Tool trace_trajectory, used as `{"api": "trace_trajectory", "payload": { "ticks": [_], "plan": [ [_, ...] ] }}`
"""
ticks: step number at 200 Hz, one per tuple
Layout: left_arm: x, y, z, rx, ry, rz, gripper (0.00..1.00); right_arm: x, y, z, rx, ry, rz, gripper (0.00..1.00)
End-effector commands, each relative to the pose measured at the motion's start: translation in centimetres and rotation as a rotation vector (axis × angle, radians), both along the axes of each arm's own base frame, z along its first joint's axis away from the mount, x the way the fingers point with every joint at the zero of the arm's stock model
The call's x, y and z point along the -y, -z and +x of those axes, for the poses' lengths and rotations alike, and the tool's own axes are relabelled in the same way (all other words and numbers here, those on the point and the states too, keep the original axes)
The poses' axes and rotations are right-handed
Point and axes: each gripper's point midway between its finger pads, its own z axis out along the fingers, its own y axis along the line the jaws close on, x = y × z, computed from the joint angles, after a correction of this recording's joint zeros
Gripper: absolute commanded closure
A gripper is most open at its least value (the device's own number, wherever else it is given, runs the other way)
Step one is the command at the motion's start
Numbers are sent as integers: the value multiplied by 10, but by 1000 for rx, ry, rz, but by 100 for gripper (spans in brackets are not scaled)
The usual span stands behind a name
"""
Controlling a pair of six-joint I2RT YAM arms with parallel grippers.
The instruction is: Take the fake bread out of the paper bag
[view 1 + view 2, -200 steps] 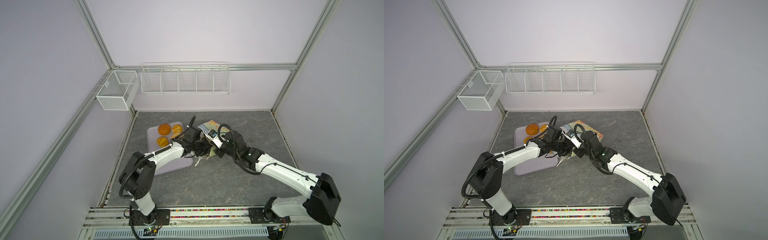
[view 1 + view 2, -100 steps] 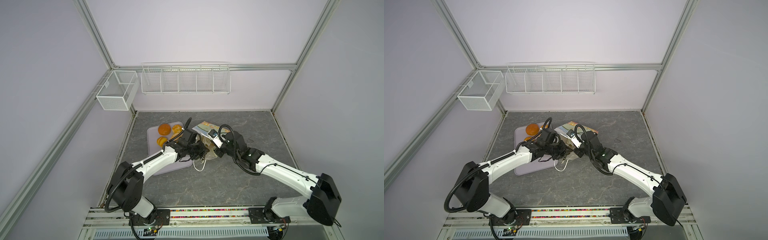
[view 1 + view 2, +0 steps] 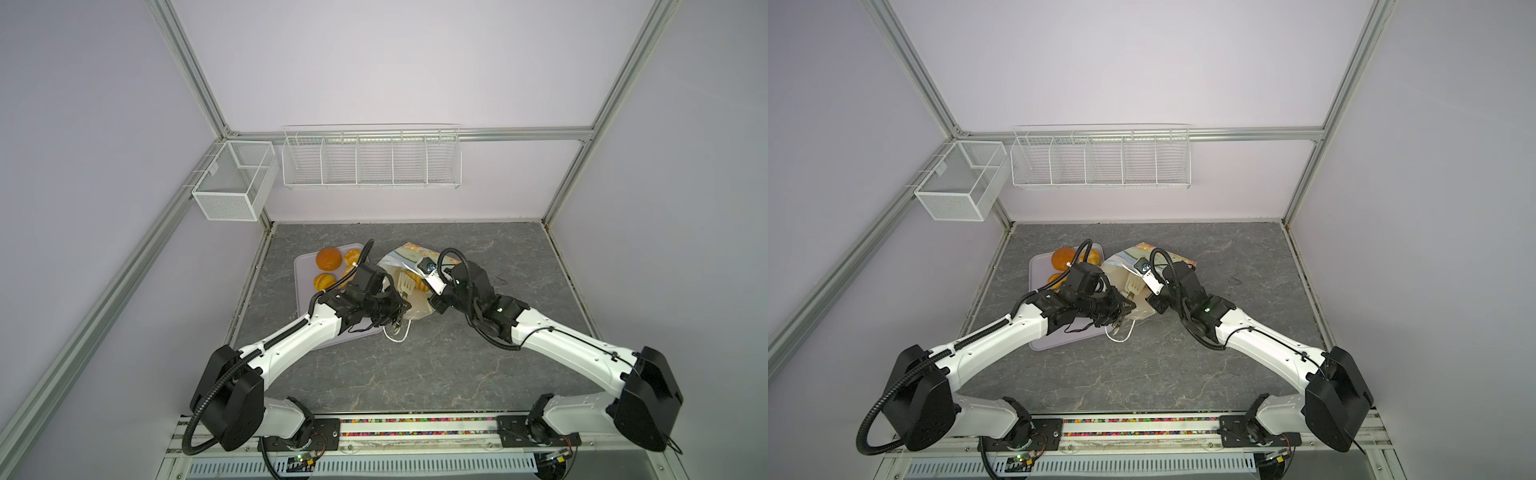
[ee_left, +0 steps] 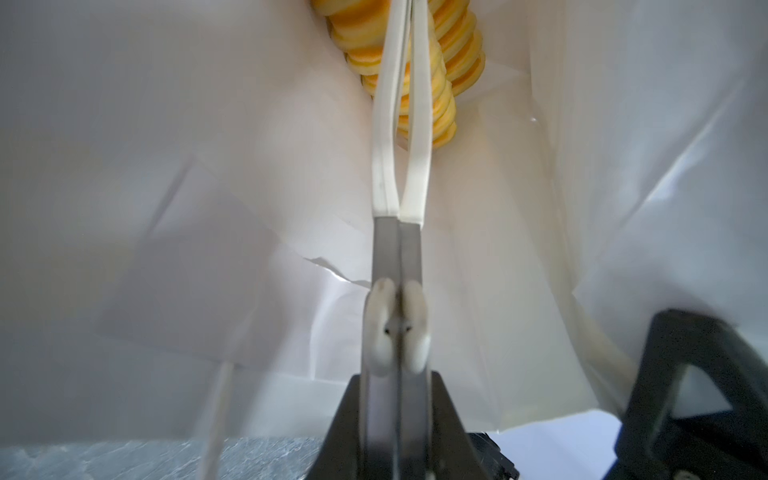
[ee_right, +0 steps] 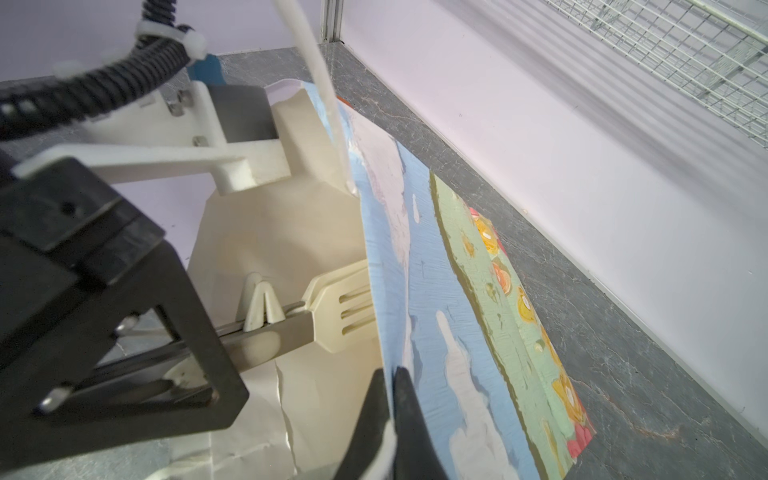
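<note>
We see our left pincer [image 4: 409, 50] clenched on nothing, its slotted cream fingers [image 4: 384, 145] deep in the white-lined paper bag [image 5: 432, 340], over a ridged, glossy orange loaf [image 4: 461, 50] of fake bread. Our right pincer [image 5: 390, 374] pinches the bag's creased, sky-printed wall. Round glossy buns [image 3: 328, 258] sit on a flat lilac tray [image 3: 305, 291] alongside.

Paper bag [image 3: 409, 253] lies on its side on the table [image 3: 415, 374], mouth toward the arms. Left gripper [image 3: 405, 286] is inside the mouth. A ridged loaf [image 4: 457, 54] lies deeper in the bag, beyond its fingertips; contact cannot be told. Right gripper [image 5: 390, 378] is at the mouth's rim, right of the left gripper, with the bag wall between its jaws. Tray [image 3: 305, 266] lies left of the left gripper, with round buns [image 3: 328, 258] on it. Cord handle [image 3: 397, 334] lies on the table beneath the left gripper.
</note>
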Motion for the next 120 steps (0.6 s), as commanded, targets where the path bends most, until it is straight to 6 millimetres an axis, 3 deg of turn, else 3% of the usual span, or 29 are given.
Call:
{"api": "trace_trajectory", "payload": {
  "ticks": [1, 46, 120],
  "plan": [
    [7, -12, 4, 22, 11, -37, 83, 1, 0, 0, 10, -7, 15, 93],
    [15, -24, 13, 37, -2, -79, 64, -1, 2, -4, 13, -32, 16, 93],
    [27, -21, 28, 10, -43, -115, 56, -5, -7, -10, 20, -59, 49, 93]
  ]
}}
